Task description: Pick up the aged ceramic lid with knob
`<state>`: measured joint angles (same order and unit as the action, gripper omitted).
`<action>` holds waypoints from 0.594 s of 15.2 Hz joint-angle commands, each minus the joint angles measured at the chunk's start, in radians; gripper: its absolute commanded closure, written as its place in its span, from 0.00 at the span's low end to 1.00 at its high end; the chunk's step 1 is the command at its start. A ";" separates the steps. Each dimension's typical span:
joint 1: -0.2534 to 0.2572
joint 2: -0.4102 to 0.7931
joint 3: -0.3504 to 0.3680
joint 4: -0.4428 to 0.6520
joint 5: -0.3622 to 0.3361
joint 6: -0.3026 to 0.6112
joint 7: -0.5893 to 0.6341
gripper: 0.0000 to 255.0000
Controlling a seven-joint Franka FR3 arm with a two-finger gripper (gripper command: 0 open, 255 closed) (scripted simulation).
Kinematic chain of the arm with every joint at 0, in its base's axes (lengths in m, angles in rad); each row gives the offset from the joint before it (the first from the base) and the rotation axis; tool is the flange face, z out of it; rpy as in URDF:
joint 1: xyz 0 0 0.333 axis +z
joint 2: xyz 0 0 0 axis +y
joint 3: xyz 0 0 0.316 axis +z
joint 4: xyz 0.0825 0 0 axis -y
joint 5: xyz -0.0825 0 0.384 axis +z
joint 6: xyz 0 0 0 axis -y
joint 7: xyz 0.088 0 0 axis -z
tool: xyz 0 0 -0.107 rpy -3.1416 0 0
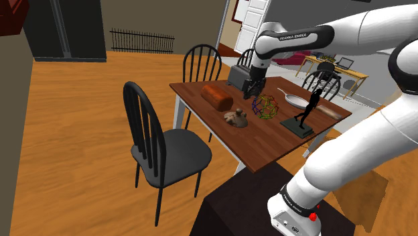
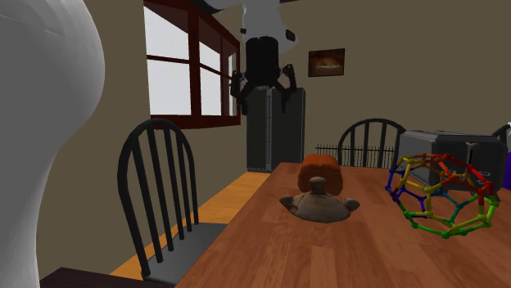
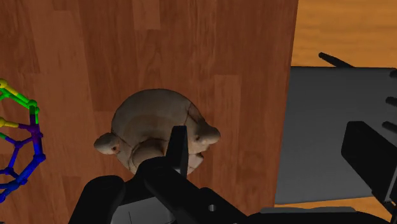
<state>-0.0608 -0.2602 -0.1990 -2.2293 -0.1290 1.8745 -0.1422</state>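
Note:
The lid (image 1: 236,119) is a worn beige-brown dome with a knob on top and small lugs at its sides. It rests on the wooden table (image 1: 268,144) near the edge that faces the black chair. It also appears in the second exterior view (image 2: 318,202) and under the hand in the wrist view (image 3: 156,127). My black gripper (image 1: 252,95) hangs well above the table, higher than the lid and off to one side of it (image 2: 263,96). Its fingers stand wide apart with nothing between them (image 3: 273,149). One finger (image 3: 179,149) overlaps the lid's knob in the wrist view.
A brown bread loaf (image 1: 217,97) lies just behind the lid. A coloured wire polyhedron (image 1: 265,106) stands beside it, with a toaster (image 1: 240,76), a dark figurine (image 1: 307,110) and a pan (image 1: 295,100) further along. A black chair (image 1: 161,151) stands at the table's edge.

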 commanded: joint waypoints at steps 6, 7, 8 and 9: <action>-0.033 0.273 -0.062 0.148 0.050 0.083 -0.086 0.00; -0.039 0.312 -0.068 0.174 0.060 0.090 -0.099 0.00; -0.046 0.352 -0.073 0.200 0.071 0.097 -0.112 0.00; -0.054 0.392 -0.078 0.228 0.082 0.102 -0.124 0.00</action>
<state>-0.1079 0.0922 -0.2714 -2.0273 -0.0576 1.9699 -0.2535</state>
